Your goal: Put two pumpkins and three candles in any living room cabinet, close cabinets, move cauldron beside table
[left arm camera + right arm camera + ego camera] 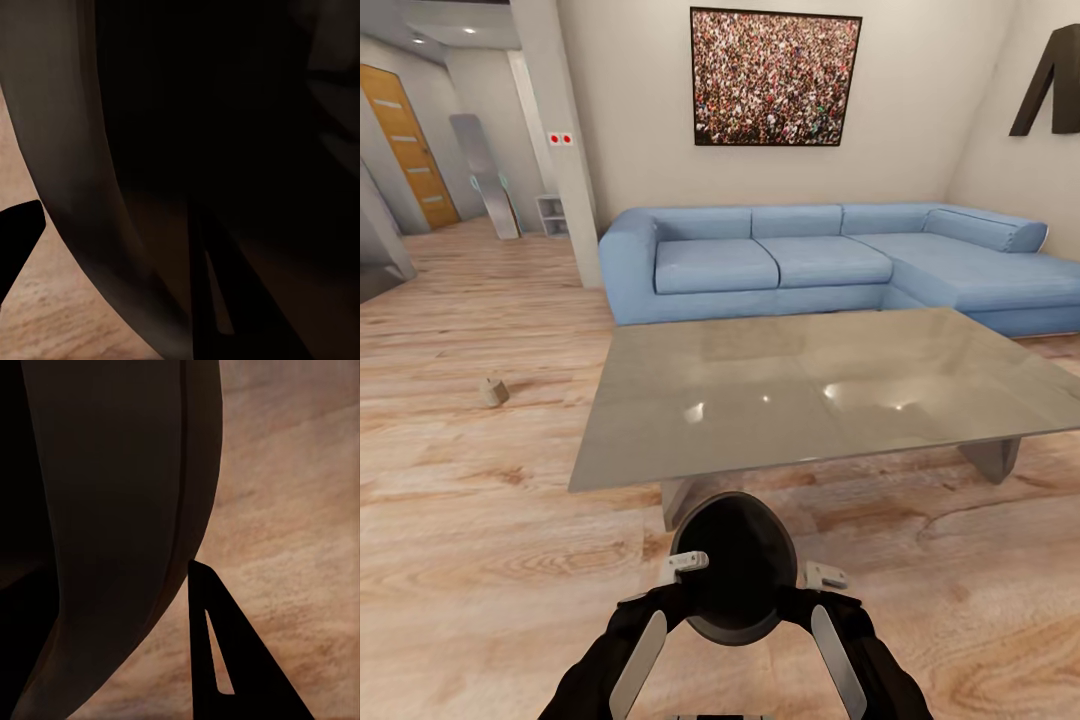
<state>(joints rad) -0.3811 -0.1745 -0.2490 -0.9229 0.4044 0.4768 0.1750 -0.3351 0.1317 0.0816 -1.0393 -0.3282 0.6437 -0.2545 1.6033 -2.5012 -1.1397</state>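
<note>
The cauldron (735, 580), a round dark pot, hangs low in front of me with its dark opening tipped toward the head camera. My left gripper (685, 563) and right gripper (825, 576) grip its rim from either side, each shut on it. In the left wrist view the cauldron's wall (82, 150) runs between two black fingers (16, 240). The right wrist view shows the cauldron's rim (127, 510) beside one finger (214, 660). The grey glossy table (810, 390) stands just beyond the cauldron. A small beige candle (494, 390) lies on the wood floor to the left of the table.
A blue corner sofa (820, 262) stands behind the table under a framed picture (775, 77). A white pillar (560, 140) rises left of the sofa, with a hallway and an orange door (408, 140) beyond. Wood floor spreads out to the left.
</note>
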